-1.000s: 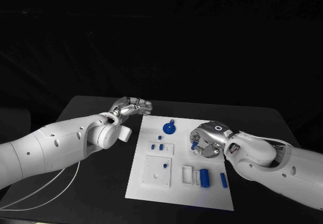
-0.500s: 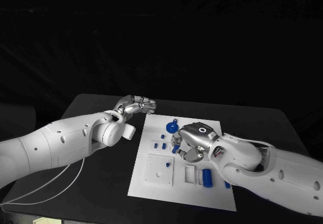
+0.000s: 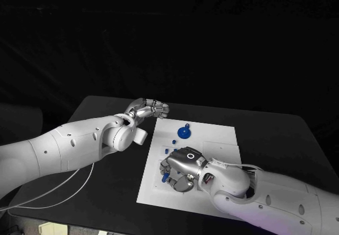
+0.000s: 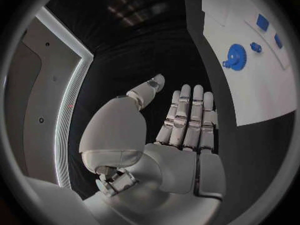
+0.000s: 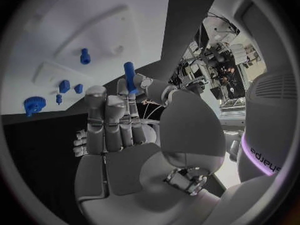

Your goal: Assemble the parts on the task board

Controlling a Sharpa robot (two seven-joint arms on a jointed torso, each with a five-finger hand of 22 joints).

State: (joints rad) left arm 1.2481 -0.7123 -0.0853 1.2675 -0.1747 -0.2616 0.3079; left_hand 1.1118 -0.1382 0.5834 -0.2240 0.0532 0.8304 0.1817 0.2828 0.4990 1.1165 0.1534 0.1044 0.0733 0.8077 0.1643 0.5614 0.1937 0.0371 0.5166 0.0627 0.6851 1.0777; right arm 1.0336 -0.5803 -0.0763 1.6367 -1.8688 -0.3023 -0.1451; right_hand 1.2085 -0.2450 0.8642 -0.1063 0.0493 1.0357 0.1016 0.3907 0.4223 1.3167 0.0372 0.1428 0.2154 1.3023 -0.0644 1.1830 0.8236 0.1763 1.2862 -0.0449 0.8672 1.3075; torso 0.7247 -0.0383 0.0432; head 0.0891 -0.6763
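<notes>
The left hand (image 3: 146,108) hovers over the table (image 3: 92,110) just beyond the far left corner of the task board (image 3: 215,134), fingers partly curled and together, holding nothing. On the board's far end a blue gear (image 3: 183,132) lies loose, with small blue pieces (image 3: 172,142) near it. Over the board's near left part the right hand (image 3: 178,172) pinches a blue peg (image 5: 129,75) between thumb and fingers. Judging by the loose parts, assembly looks barely started: the peg awaits seating, and the gear and small pieces remain.
</notes>
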